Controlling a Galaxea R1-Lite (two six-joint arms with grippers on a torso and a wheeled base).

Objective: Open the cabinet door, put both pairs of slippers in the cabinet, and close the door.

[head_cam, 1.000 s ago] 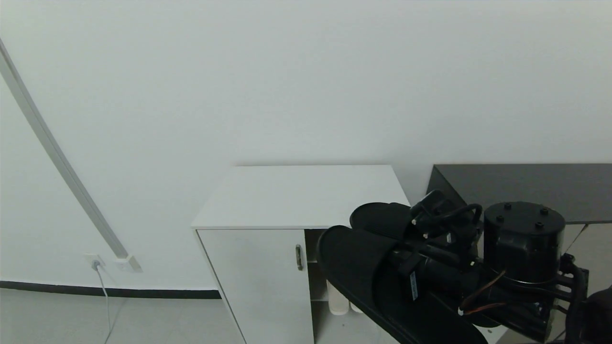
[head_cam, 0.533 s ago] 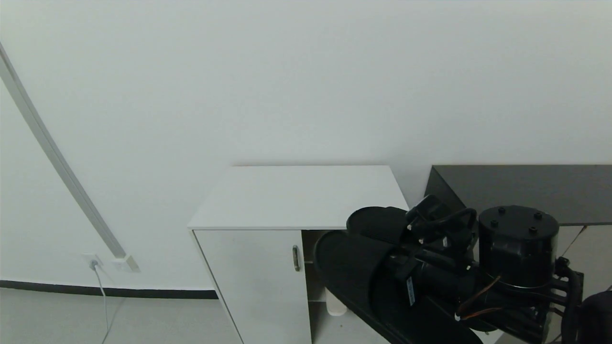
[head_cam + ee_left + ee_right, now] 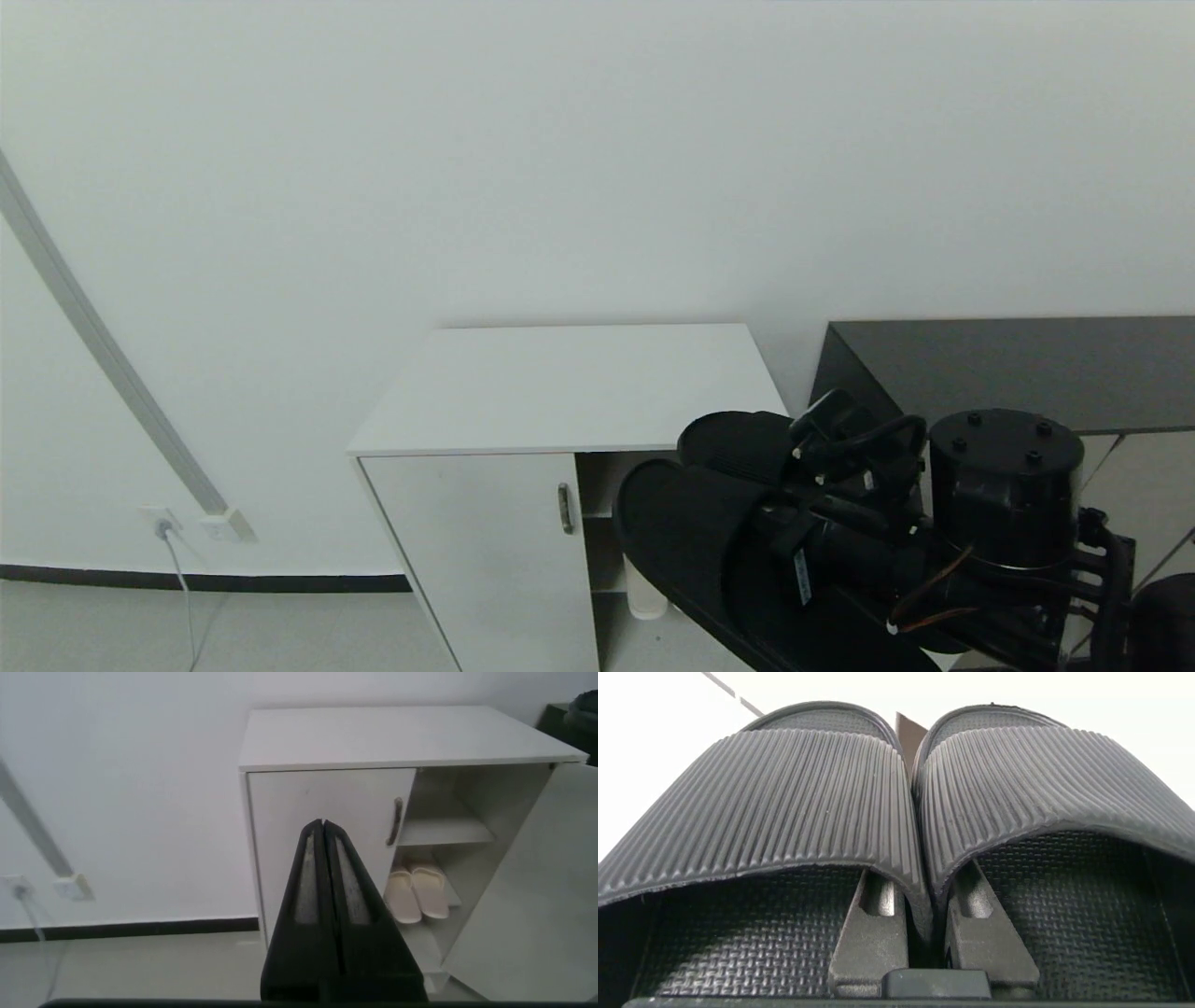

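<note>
Right gripper (image 3: 920, 905) clamped on black ribbed rubber slippers (image 3: 691, 523)
Stowing step, looks like: they're to be lowered into the open white cabinet (image 3: 560, 392).

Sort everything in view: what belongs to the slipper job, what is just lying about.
Job: white cabinet, its open door, cream slippers inside, black slippers clamped in the right tool, shut left tool.
Lying about: dark table beside the cabinet, wall socket with cable, slanted wall strip.
</note>
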